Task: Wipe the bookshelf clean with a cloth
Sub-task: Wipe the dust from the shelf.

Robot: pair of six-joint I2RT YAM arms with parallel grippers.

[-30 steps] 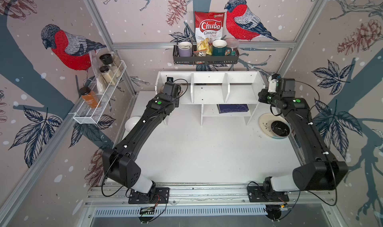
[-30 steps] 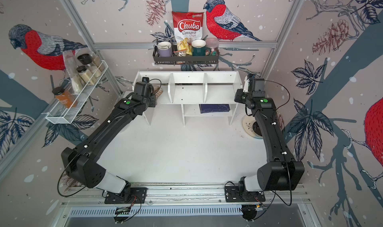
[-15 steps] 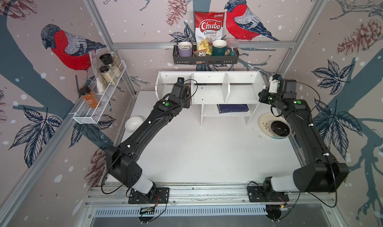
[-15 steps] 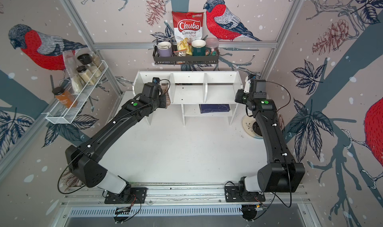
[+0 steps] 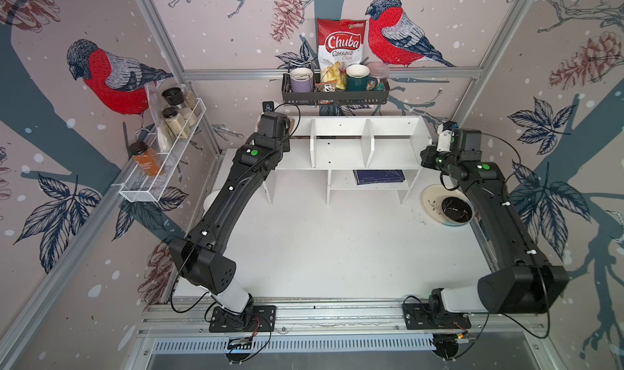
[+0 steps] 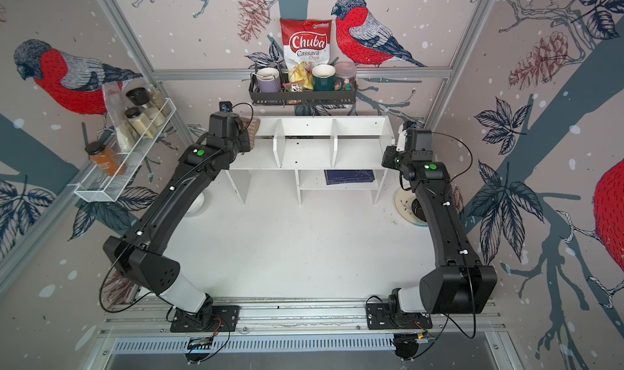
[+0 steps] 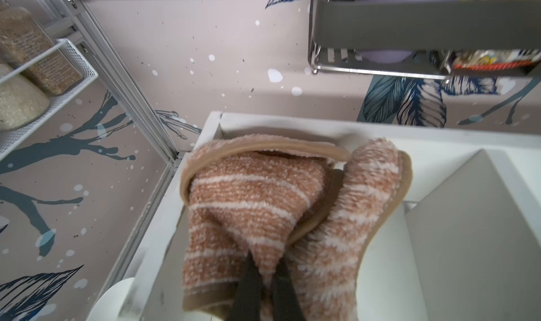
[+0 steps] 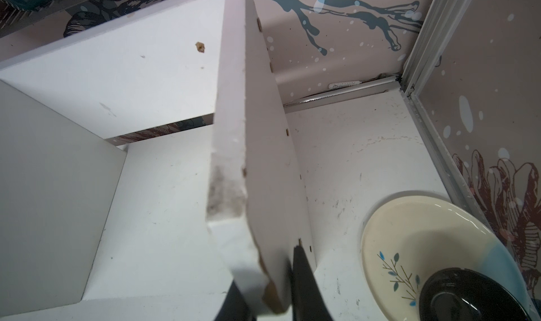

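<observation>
left pincer [image 7: 263, 272] is pinching the striped tan cloth [image 7: 251, 205] and is dragging it back into the bookshelf's [image 5: 341, 155] left-end compartment, after reaching toward the divider [image 5: 313, 142] a moment ago. right pincer [image 8: 269, 287] is still clamping the bookshelf's right end panel [image 8: 234, 129]. wiping seems to be barely starting.

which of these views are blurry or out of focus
Left wrist view: cloth fairly sharp, wall rack smeared. Right wrist view: shelf soft up close, plate crisper. Both top views: sharp, evenly lit.
</observation>
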